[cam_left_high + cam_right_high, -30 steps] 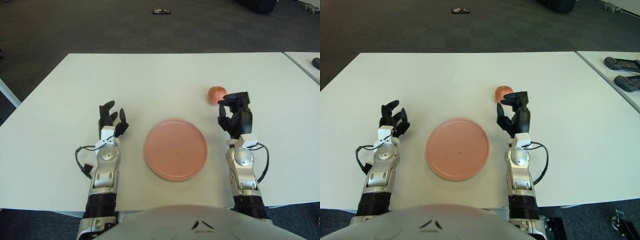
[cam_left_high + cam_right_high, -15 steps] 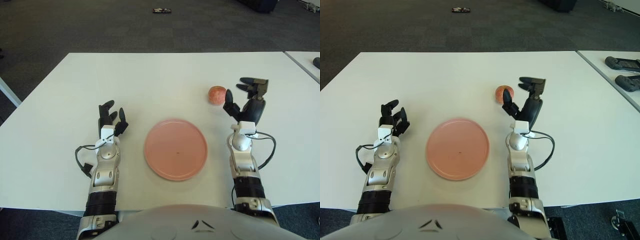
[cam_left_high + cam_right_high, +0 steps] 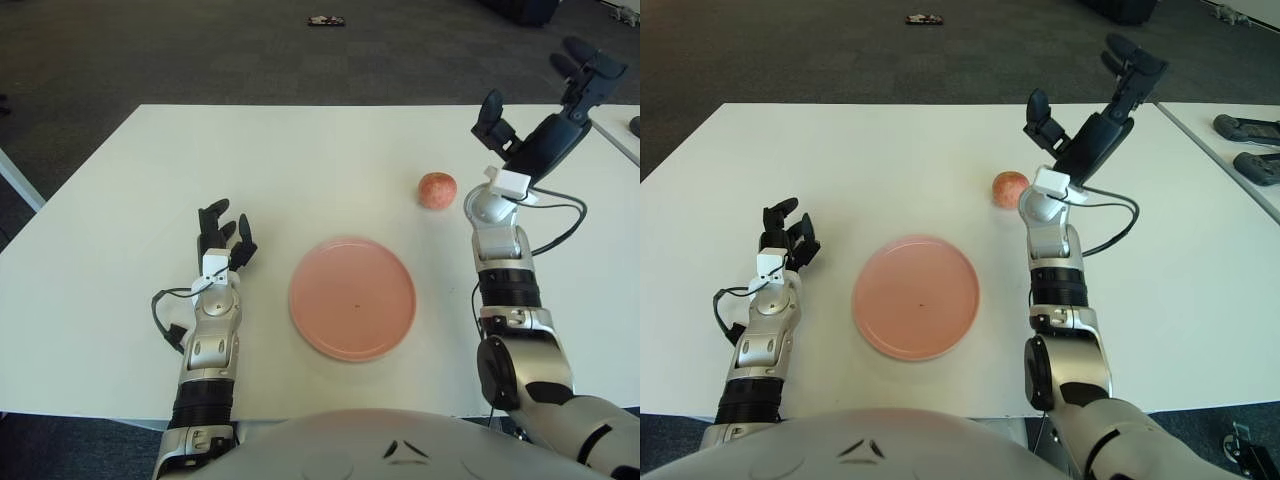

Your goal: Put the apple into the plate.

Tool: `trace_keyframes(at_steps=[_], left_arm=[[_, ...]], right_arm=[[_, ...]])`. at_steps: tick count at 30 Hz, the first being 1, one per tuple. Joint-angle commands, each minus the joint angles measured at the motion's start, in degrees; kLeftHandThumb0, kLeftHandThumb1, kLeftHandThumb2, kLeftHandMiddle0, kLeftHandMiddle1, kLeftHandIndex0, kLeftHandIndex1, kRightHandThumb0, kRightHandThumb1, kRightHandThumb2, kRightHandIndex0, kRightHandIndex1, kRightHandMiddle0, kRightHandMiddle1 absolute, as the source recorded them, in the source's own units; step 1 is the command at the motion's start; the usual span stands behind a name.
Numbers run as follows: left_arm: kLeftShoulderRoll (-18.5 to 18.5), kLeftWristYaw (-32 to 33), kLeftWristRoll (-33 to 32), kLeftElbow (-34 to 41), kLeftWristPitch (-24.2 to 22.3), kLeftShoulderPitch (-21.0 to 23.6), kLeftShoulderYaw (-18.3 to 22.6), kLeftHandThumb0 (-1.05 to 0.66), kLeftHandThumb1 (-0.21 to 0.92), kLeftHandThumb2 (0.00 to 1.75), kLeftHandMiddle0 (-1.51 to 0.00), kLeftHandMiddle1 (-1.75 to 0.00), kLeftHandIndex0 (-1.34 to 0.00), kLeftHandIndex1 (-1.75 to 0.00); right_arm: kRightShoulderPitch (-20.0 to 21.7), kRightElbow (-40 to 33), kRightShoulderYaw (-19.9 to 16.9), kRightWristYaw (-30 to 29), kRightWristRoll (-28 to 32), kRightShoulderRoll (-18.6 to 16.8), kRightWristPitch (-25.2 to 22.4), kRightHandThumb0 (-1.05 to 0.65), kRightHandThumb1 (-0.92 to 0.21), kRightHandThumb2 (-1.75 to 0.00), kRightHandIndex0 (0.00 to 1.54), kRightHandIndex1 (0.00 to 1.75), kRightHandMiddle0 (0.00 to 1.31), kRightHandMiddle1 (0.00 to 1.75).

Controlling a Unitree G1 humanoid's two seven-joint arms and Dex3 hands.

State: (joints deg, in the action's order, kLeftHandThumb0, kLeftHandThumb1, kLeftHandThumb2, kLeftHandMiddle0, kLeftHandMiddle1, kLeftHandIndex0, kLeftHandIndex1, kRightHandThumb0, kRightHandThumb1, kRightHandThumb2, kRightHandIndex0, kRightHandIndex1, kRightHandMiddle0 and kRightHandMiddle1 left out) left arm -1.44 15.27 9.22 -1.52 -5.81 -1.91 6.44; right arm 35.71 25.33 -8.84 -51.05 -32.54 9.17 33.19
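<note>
A reddish apple (image 3: 437, 189) sits on the white table, beyond the plate and to its right. The round pink plate (image 3: 305, 300) lies flat near the table's front edge, with nothing on it. My right hand (image 3: 540, 85) is raised in the air above and to the right of the apple, fingers spread open, thumb toward the apple, touching nothing. The forearm below it stands just right of the apple. My left hand (image 3: 222, 235) shows to the left of the plate, fingers relaxed and holding nothing.
A second white table (image 3: 1240, 150) stands at the right with two dark controllers (image 3: 1243, 128) on it. A small dark object (image 3: 323, 21) lies on the carpet far behind. Table edges run close on the left and front.
My right hand has lifted from beside the plate, opened its fingers and risen up and to the right, past the apple. The apple, plate and left hand have not moved.
</note>
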Motion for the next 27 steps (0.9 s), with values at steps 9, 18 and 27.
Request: trace_keyframes(at_steps=[9,18,27], left_arm=[[0.34,0.17,-0.20,-1.08,0.68,0.20,0.28,-0.71,0.92,0.77,-0.30,-0.60,0.00,-0.99],[-0.01,0.54,0.00,-0.46,0.07,-0.24,0.34,-0.71,0.92,0.77,-0.30,-0.61,0.00,-0.98],[-0.35,0.43,-0.19,0.16,-0.03,-0.72,0.35,-0.71,0.92,0.76,-0.29,-0.61,0.00,-0.98]], right_arm=[[9.80,16.80,7.60,-0.40,-4.39,6.67,-6.08,-0.68,-0.84,-0.52,0.08,0.68,0.00,0.81],[13.34,18.90,11.83,4.05,-3.32,8.03,-8.52,-0.72,-0.91,-0.43,0.05,0.48,0.00,0.59],[13.49,21.84,14.32,13.11,-1.32,8.55,-11.07,-0.73,-0.92,-0.47,0.07,0.34,0.00,0.53]])
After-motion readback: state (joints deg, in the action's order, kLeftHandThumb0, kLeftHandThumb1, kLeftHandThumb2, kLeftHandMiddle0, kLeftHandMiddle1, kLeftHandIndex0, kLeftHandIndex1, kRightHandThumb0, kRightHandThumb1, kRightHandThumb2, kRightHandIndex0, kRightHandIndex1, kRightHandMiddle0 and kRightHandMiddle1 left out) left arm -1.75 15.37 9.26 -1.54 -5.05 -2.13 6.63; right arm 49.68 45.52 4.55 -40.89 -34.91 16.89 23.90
